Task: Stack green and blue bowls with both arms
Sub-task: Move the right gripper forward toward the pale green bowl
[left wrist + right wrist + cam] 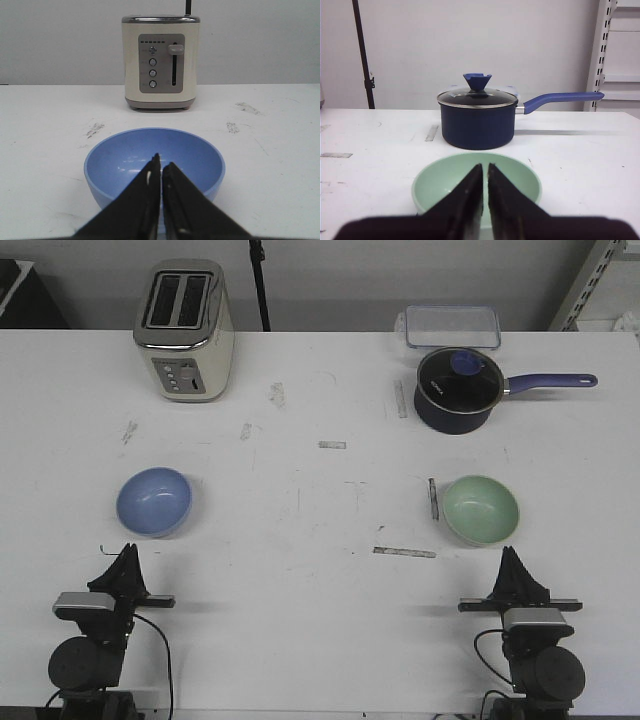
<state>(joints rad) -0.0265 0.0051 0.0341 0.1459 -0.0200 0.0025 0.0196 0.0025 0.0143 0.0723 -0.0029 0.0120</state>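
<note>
On the table: a white top, scuffed with grey marks and a few strips of tape, carries everything listed below.
Blue bowl: the blue bowl sits upright on the left side of the table, in the near half, open side up and with nothing in it.
Green bowl: the green bowl sits upright on the right side, about level with the blue one and well apart from it, also holding nothing.
Left gripper: the left gripper hangs just on the near side of the blue bowl; from its wrist camera the two black fingers lie pressed together with only a hairline slit between them, gripping nothing, their tips pointing into the bowl's mouth.
Right gripper: the right gripper hangs just on the near side of the green bowl; its fingers likewise meet with barely a gap and grasp nothing, tips aimed at the bowl.
Toaster: a cream and silver toaster stands far left, straight beyond the blue bowl.
Saucepan: a dark navy saucepan with a glass lid stands far right, beyond the green bowl, its purple handle reaching to the right.
Container: a clear plastic container lies just behind the saucepan at the far edge.
</note>
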